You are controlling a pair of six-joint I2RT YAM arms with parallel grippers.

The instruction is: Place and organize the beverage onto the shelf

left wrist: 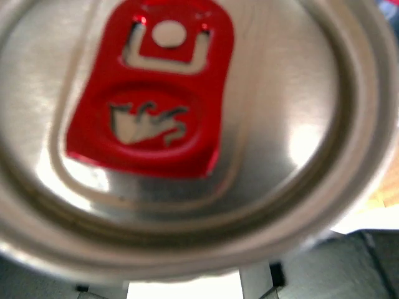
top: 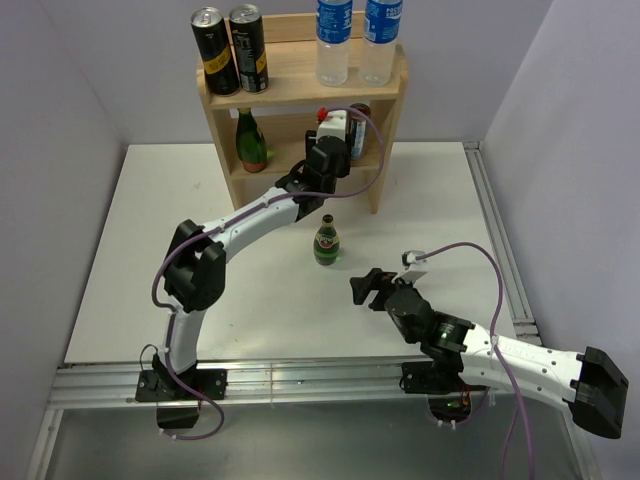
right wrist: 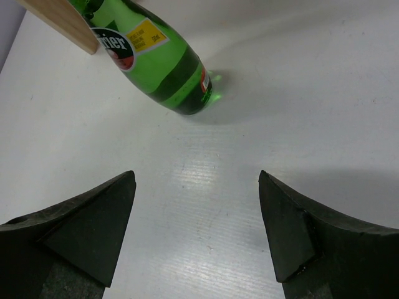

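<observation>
On the top tier of the shelf (top: 290, 88) stand two black cans (top: 215, 50) and two water bottles (top: 335, 40). Its middle tier holds a green bottle (top: 250, 142) at the left end. At that tier's right end the left gripper (top: 340, 130) is closed, seemingly around a can (left wrist: 187, 124) whose red-tabbed lid fills the wrist view; its fingers are hidden. Just before the shelf a second green bottle (top: 326, 243) waits on the counter (top: 130, 260). Beyond it the right gripper (right wrist: 196, 177) is spread wide and empty. Most drinks look shelved; this can and that bottle remain.
</observation>
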